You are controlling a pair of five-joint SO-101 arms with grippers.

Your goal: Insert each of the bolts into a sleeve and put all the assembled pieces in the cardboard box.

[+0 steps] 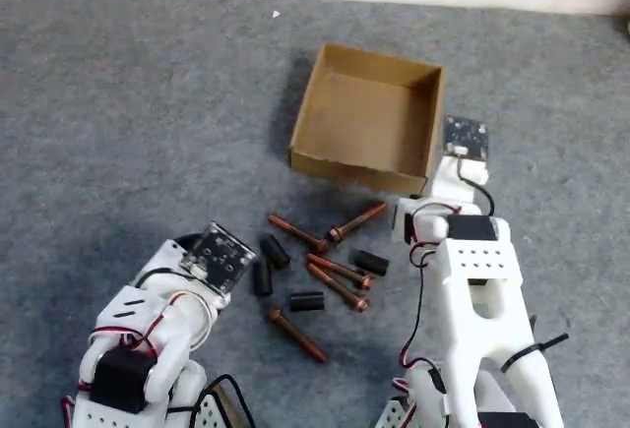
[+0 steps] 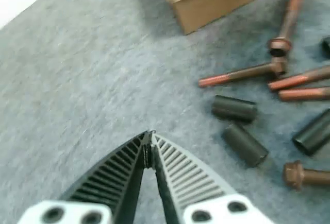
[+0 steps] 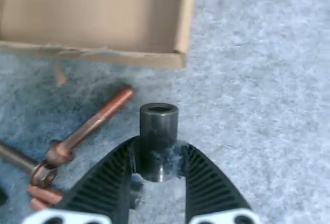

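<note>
The right gripper is clenching a sleeve, bore facing the far cardboard box, while a bolt is lying slantwise just left and the left gripper is resting closed, empty.

Black sleeve upright in right gripper, near cardboard box

"How was the light?"

"Soft, even and fairly bright. It came from the right side of the high view. The cardboard box threw a soft-edged shadow leftward across the grey carpet, and the left arm did likewise."

"Any glare?"

"One corner of the left wrist view was washed out to white. The sleeve in the right end effector carried a dull sheen on its rim. The bolts cast faint, thin shadows."
</note>
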